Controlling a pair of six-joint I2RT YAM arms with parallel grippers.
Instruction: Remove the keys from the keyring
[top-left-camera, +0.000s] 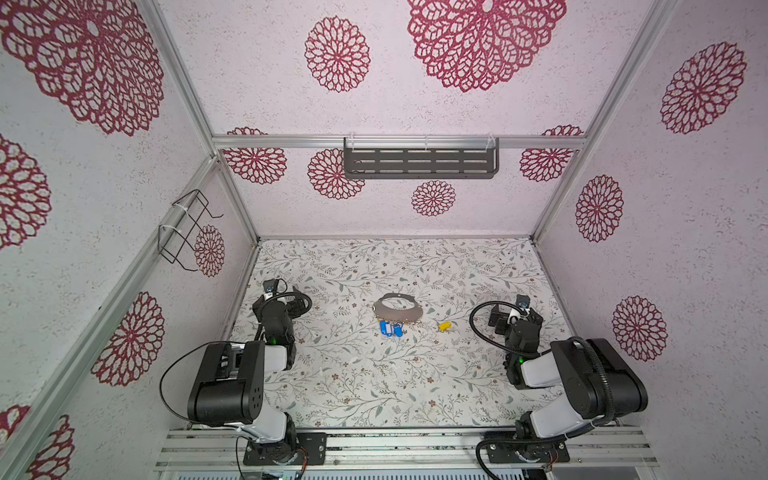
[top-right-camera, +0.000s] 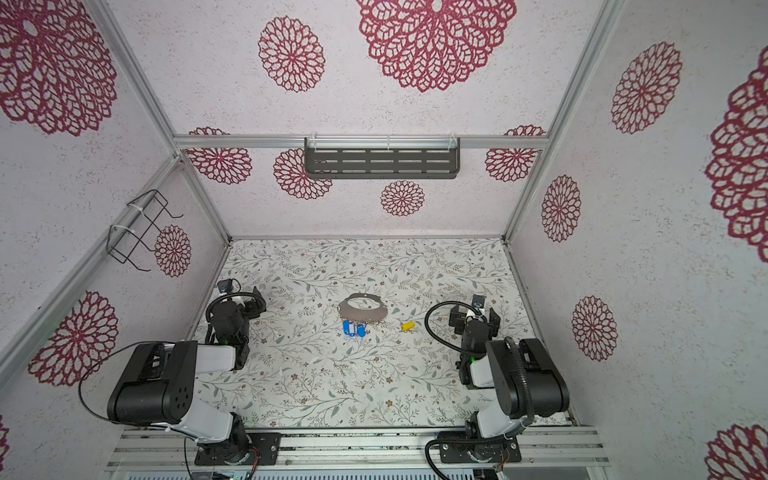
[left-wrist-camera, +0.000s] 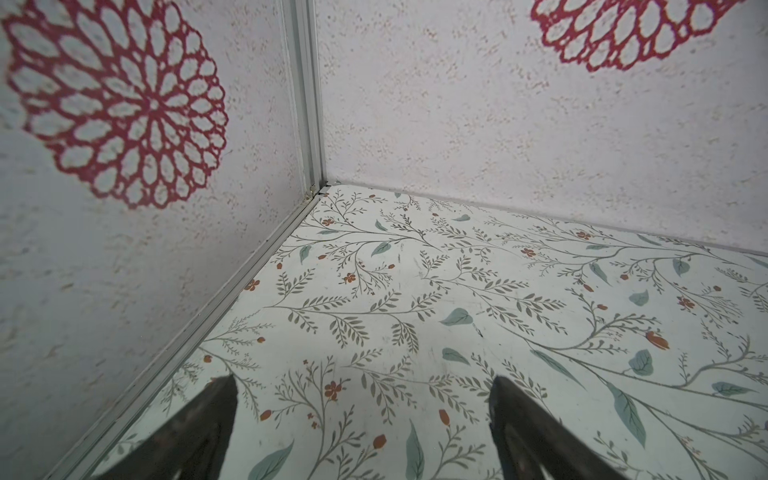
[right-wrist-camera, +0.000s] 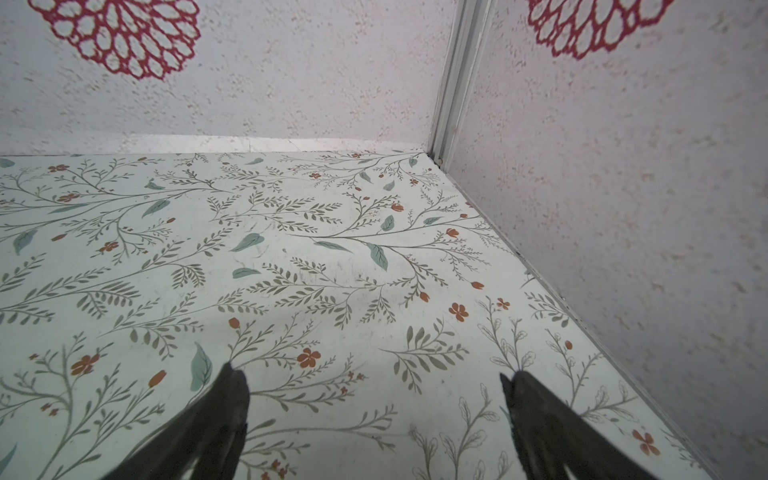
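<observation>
1. A floral-patterned table (top-left-camera: 374, 386) fills the floor of a pale booth with red flower prints on its walls.
2. At far left, the left gripper (left-wrist-camera: 363, 380) sits low near the left wall with its jaws spread wide and nothing between them. Its wrist view takes in the far left corner, not the work.
3. In both top views the keyring (top-left-camera: 398, 309) lies flat mid-table between the two arms. Its long axis runs left to right and its ringed edge faces the arms' bases.
4. The blue keys (top-left-camera: 390, 328) lie touching that near edge and appear attached, with their long sides pointing toward the bases.
5. The yellow key (top-left-camera: 445, 326) lies alone just right of the keyring, clear of it, and looks already freed.
6. At right, the right gripper (right-wrist-camera: 366, 371) is likewise spread and empty, and it is aimed at the far right corner. It is the nearer one to the yellow key, while the blue keys lie about evenly between both grippers. Either arm would likely need to swing inward.
</observation>
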